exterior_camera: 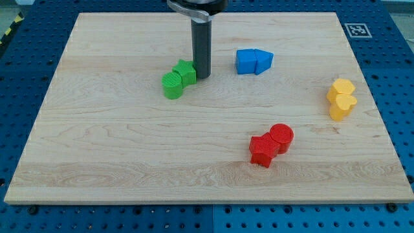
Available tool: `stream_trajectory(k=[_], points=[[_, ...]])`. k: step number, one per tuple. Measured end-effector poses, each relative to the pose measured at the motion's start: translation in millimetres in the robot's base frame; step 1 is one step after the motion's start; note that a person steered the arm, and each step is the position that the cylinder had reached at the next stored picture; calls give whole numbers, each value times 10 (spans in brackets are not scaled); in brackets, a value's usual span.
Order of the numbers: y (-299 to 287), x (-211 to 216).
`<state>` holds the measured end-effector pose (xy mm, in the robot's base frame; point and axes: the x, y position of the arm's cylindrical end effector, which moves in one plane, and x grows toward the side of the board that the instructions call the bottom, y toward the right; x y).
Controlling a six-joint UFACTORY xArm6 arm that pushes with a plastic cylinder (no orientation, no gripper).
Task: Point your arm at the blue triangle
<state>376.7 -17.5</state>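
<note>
- My tip (202, 76) rests on the wooden board (116, 162), touching or just beside the right edge of the green pair: a green star-like block (185, 70) with a green cylinder (173, 85) against its lower-left side
- There is no pincer on this arm, only a straight dark rod, so nothing can be clenched or released; it holds nothing
- The blue triangle (262, 61) lies to the view's right of my tip, near the board's top, pressed against a blue cube (246, 61) on its left
- Risk, as I judge it: the blue cube sits between my tip and the triangle, so a straight slide right would strike the cube first and shove both blocks off toward the right
- A second risk: pulling away carelessly could drag the green star, since the rod stands so close to it
- The blocks look like ribbed plastic with fine grooves, light and easy to slide on the smooth pale wood grain
- Elsewhere: a red star-like block (262, 150) touching a red cylinder (281, 136), and two yellow blocks (341, 98) at the right edge, the lower one heart-shaped
</note>
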Motion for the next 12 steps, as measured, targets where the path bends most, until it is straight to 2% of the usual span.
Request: stream_trajectory(k=[4, 6, 8, 10, 12], points=[[-359, -47], [538, 236], [1671, 237], [1939, 127], [1938, -267]])
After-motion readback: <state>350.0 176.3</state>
